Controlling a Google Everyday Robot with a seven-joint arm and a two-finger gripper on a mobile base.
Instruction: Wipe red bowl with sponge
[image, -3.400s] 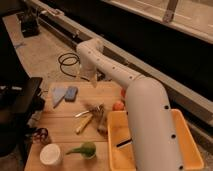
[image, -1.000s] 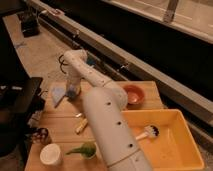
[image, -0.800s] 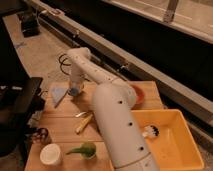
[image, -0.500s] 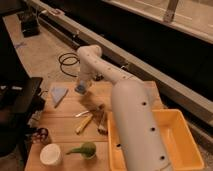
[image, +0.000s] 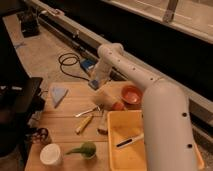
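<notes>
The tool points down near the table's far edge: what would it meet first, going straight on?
Probably the wooden table near its far edge, just below the tool, which seems to carry the blue sponge. The red bowl sits off to the side, outside that line. Depth is unclear.

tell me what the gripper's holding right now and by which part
The gripper appears to hold the sponge, a small blue block, from above; which part it grips cannot be told. It hangs left of the red bowl.

Your wooden table (image: 60, 127) stands on grey floor (image: 40, 50), dimly lit. A pale rail (image: 75, 32) runs behind, beyond the gripper (image: 94, 82) at the table's far edge.
</notes>
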